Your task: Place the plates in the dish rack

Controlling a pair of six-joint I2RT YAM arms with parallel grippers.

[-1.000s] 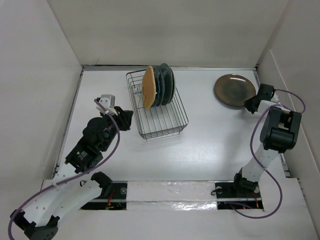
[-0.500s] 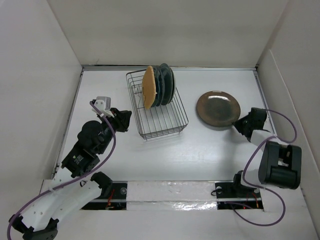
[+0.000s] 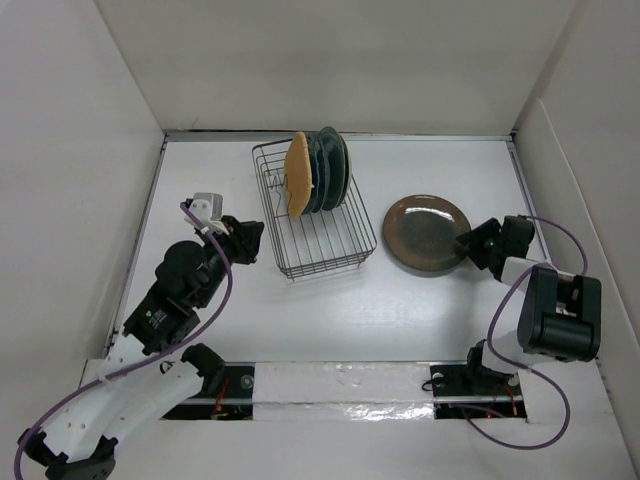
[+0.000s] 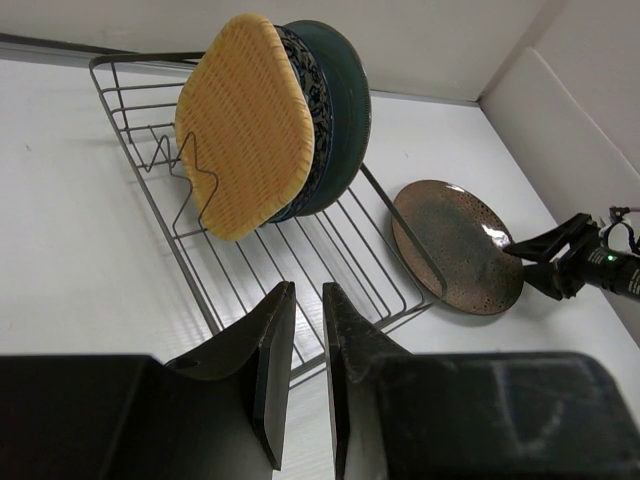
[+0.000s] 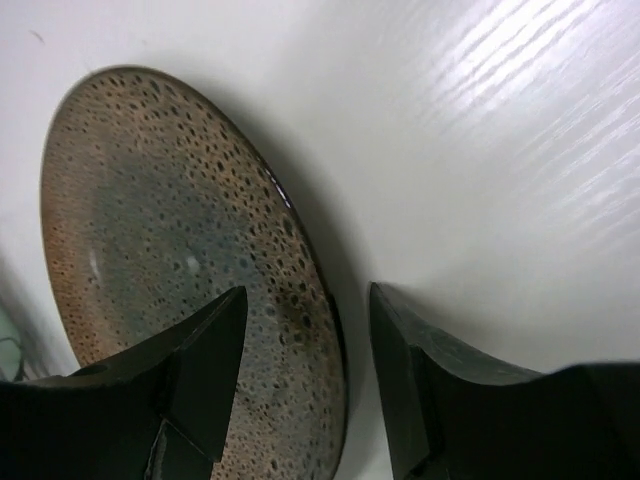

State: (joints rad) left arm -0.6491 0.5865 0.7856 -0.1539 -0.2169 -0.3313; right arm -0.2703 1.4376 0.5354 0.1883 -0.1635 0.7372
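Note:
The grey wire dish rack (image 3: 330, 245) stands left of centre. An orange plate (image 3: 297, 185), a blue-and-white patterned plate (image 4: 312, 100) and a dark teal plate (image 3: 335, 165) stand on edge at its far end. The glossy brown plate (image 3: 425, 232) lies flat on the table just right of the rack. My right gripper (image 3: 468, 243) is open at that plate's right rim: one finger hangs over the plate (image 5: 160, 220), the other beside the rim. My left gripper (image 3: 250, 240) is slightly open and empty, left of the rack's near end (image 4: 400, 230).
White walls close in the table at the back and on both sides. The right wall runs close behind the right arm (image 3: 560, 315). The left arm's purple cable (image 3: 225, 270) loops beside the rack.
The right gripper slid the brown plate from the back right corner towards the rack, then opened and let go of its rim. The left arm hardly moved.

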